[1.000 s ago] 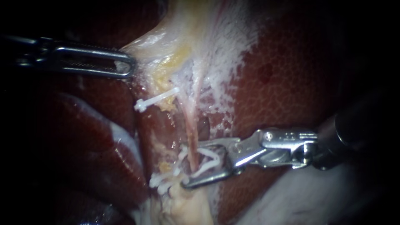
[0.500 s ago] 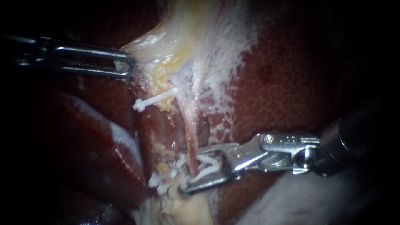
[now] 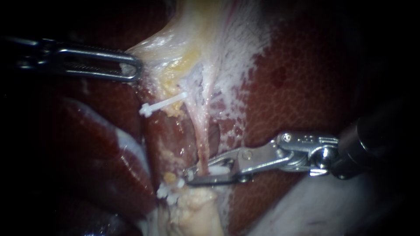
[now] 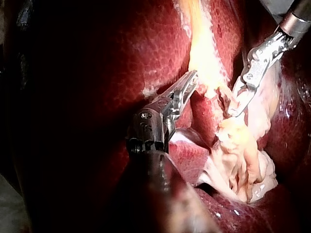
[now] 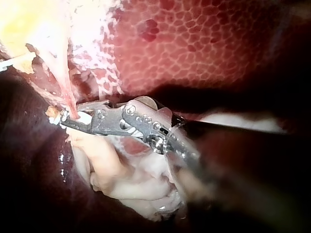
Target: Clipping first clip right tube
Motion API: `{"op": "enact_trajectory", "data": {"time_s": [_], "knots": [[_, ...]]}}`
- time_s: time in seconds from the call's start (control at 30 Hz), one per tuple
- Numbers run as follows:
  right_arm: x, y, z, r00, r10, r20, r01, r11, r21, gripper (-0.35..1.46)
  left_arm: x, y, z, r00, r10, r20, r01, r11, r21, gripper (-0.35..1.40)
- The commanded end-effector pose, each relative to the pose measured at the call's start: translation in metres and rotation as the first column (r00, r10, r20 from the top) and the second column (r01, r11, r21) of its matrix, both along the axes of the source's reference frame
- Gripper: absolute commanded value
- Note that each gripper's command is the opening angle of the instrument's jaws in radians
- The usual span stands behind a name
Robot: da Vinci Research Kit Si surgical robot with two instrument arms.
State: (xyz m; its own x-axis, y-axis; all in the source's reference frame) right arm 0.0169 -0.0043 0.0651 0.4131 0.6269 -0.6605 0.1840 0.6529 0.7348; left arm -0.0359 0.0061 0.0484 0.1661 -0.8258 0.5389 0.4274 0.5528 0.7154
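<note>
Dark red, mottled liver [image 3: 297, 87] lies behind everything. Nearest the endoscope is a lump of pale, cream-coloured tissue [image 3: 194, 212], with a small cluster of white clips [image 3: 168, 192] just beside its upper edge.

Just beyond the lump, the right instrument [image 3: 192, 175] comes in from the right and lies almost level. Its jaws are pressed nearly together, with only a thin gap between them. They are clamped on a white clip [image 3: 217, 171], which sits across the lower end of the right tube [image 3: 202, 144], a thin pink strand. In the right wrist view the same jaws [image 5: 65, 119] pinch the strand where it meets the pale lump.

Farther up, a single white clip [image 3: 162, 104] crosses the tissue left of the tube. Farthest back, the left instrument [image 3: 136, 70] has its jaws together on the edge of the pale yellowish tissue [image 3: 175, 48], which is drawn to a point at their tip.
</note>
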Motion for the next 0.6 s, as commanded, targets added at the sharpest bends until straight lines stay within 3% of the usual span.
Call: {"op": "enact_trajectory", "data": {"time_s": [0.03, 0.6], "knots": [[0.0, -0.0001, 0.0, 1.0, 0.0, 0.0, 0.0, 1.0, 0.0, -0.27, 0.0, 0.0, 0.0, 1.0, 0.0, 0.0, 0.0, 1.0, 0.0, -0.35], [0.0, -0.0001, 0.0001, 1.0, 0.0, 0.0, 0.0, 1.0, 0.0, -0.26, 0.0, 0.0, 0.0, 1.0, -0.001, 0.0, 0.001, 1.0, 0.0, -0.35]]}}
